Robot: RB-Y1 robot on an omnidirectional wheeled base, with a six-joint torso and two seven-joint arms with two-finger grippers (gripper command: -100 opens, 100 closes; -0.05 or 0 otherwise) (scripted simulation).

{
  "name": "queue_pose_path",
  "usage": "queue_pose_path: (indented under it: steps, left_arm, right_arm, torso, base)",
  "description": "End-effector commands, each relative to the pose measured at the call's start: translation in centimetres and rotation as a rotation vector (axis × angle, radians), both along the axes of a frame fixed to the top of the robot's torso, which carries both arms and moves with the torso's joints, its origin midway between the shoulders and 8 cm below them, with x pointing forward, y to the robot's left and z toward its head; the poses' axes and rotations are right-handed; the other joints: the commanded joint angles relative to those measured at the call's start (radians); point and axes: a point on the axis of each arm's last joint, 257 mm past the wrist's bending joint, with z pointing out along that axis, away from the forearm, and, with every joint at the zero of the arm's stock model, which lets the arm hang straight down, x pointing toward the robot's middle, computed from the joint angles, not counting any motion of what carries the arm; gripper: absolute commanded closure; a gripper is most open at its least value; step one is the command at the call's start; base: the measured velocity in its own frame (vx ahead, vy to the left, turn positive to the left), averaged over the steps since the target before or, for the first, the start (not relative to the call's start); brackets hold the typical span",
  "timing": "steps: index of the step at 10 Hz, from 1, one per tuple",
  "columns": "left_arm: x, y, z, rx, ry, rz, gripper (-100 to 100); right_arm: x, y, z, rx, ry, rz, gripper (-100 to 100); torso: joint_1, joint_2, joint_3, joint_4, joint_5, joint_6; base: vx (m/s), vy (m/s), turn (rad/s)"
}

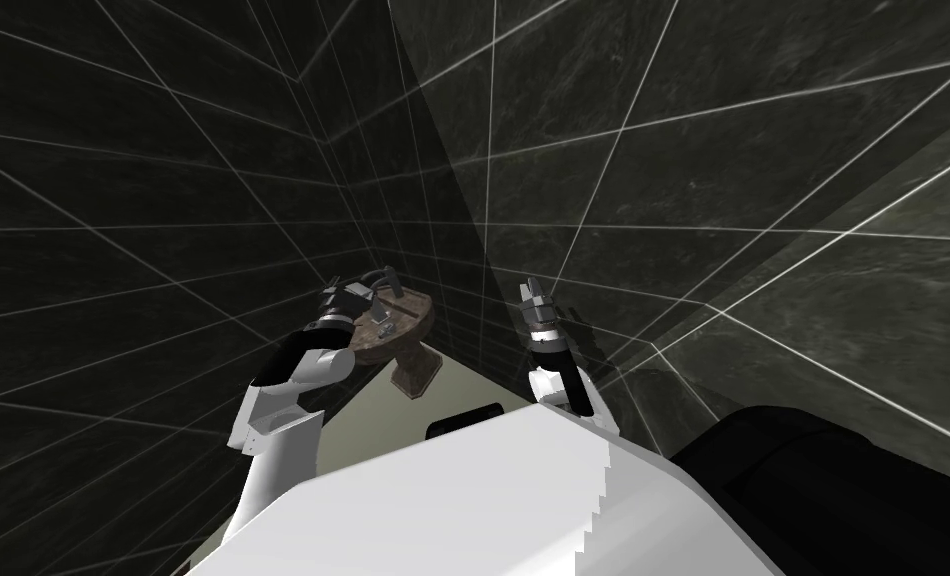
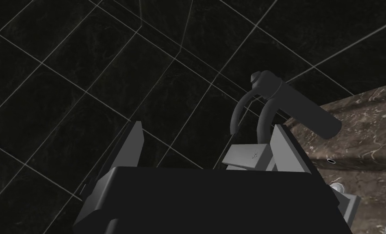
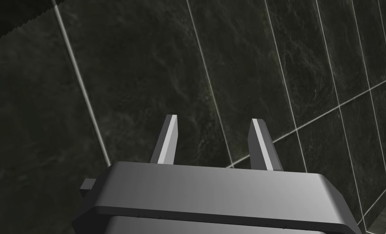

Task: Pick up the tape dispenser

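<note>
Head view has the dark tiled walls [image 1: 163, 200] closing into a corner, with a brown marbled pedestal basin [image 1: 418, 318] set there and the left gripper [image 1: 366, 292] hanging at its left rim. In the left wrist view the basin's top runs off past one finger. A dark grey faucet [image 2: 298, 109] with a curved spout and a lever rises just beyond that finger, and its pale base block [image 2: 249, 156] lies between the fingers, close to it. The jaws stand wide open and hold nothing. A small light grey piece outside that same finger, back from the tips and level with the gripper's body, is most likely the tape dispenser [image 2: 344, 200], though it is half hidden. In the head view it sits on the basin top just past the jaws [image 1: 385, 322]. The step in hand is lining up. I judge the hand should shift sideways over the basin and tip down, so that the dispenser and not the faucet's base comes between the fingers. Faucet and corner leave little room ahead; the free way out is back over the pale floor [image 1: 363, 440]. The right gripper [image 1: 535, 292], its jaws open and empty, is raised well apart from the basin.
</note>
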Motion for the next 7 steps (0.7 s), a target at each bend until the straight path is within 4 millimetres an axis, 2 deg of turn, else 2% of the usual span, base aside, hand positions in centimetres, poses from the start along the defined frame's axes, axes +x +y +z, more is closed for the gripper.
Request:
queue_pose_path:
  steps: [1, 3, 4, 7]
  left_arm:
    - [1.2, -0.3, -0.5, -0.05, 0.034, -0.021, -100]
    - [1.3, -0.3, -1.3, -0.053, 0.066, -0.021, -100]
    - [2.4, -0.8, -2.0, -0.094, 0.099, -0.041, -100]
    - [3.5, -1.5, -3.8, -0.138, 0.177, -0.062, -100]
  right_arm:
    - [0.0, 0.0, 0.0, 0.0, 0.0, 0.0, 0]
    - [0.0, 0.0, 0.0, 0.0, 0.0, 0.0, 0]
    - [0.0, 0.0, 0.0, 0.0, 0.0, 0.0, 0]
    - [0.0, 0.0, 0.0, 0.0, 0.0, 0.0, 0]
  torso:
    - [0.0, 0.0, 0.0, 0.0, 0.0, 0.0]
    - [0.0, -0.001, 0.0, 0.0, 0.0, 0.0]
    - [0.001, 0.0, 0.0, 0.0, 0.0, 0.0]
    - [0.001, -0.001, -0.001, 0.0, 0.0, 0.0]
  base:
    - [0.021, -0.01, 0.076]
    - [0.014, -0.007, 0.006]
    - [0.021, -0.002, 0.067]
    - [0.029, -0.003, 0.049]
